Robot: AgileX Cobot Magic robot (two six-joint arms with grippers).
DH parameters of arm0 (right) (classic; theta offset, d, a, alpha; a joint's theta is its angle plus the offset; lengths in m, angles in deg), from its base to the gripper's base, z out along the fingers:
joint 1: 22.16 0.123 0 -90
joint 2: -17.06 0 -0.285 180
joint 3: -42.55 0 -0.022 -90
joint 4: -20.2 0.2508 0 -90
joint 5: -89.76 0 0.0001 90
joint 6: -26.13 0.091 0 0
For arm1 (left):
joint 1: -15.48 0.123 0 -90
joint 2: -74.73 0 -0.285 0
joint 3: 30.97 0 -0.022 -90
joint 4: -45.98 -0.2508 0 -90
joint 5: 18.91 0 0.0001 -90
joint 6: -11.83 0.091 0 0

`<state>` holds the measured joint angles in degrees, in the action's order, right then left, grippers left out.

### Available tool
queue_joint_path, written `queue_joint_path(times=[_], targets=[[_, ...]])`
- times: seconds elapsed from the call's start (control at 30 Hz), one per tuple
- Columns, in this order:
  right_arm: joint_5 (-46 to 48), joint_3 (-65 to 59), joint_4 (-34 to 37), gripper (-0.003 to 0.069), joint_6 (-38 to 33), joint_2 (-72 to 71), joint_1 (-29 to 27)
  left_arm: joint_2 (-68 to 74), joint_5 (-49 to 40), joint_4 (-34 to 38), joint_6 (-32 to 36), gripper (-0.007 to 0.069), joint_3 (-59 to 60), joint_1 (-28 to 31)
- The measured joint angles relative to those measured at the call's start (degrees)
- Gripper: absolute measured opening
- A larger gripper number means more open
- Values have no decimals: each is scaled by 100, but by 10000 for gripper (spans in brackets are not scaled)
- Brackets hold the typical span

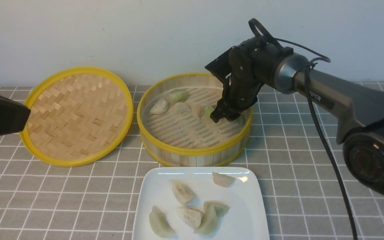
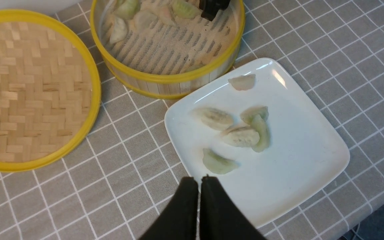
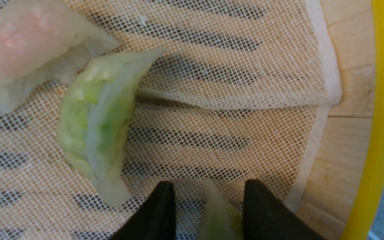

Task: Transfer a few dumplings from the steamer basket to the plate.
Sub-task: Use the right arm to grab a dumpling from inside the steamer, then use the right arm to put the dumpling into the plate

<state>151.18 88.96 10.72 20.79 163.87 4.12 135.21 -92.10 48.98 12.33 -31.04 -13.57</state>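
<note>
The plate (image 1: 245, 206) lies before the steamer basket (image 1: 192, 151). Inside the basket, the half-open right gripper (image 3: 208, 182) straddles a green dumpling (image 3: 218, 216) lengthwise (not pinching yet).

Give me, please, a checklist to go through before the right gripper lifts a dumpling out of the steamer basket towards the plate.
1. The green dumpling lies between the fingers of the right gripper: ok.
2. The jaws are closed on it: not ok, a gap shows on one side.
3. The neighbouring dumpling lies apart from the fingers: ok.
4. The mesh liner is free of the fingers: cannot tell.
5. The plate has bare space: ok.
6. The left gripper is shut and away from the steamer basket: ok.
</note>
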Motion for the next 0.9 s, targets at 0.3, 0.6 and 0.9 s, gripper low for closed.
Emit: queue_joint_path(times=[0.3,0.6,0.9], targets=[[749,471,306,109,6,56,0,0,0,-17,0,-5,0,0],[996,1390,1318,109,6,-370,0,0,0,-30,0,-5,0,0],[1015,-51,1795,109,-32,-1824,148,-17,0,-30,0,-5,0,0]])
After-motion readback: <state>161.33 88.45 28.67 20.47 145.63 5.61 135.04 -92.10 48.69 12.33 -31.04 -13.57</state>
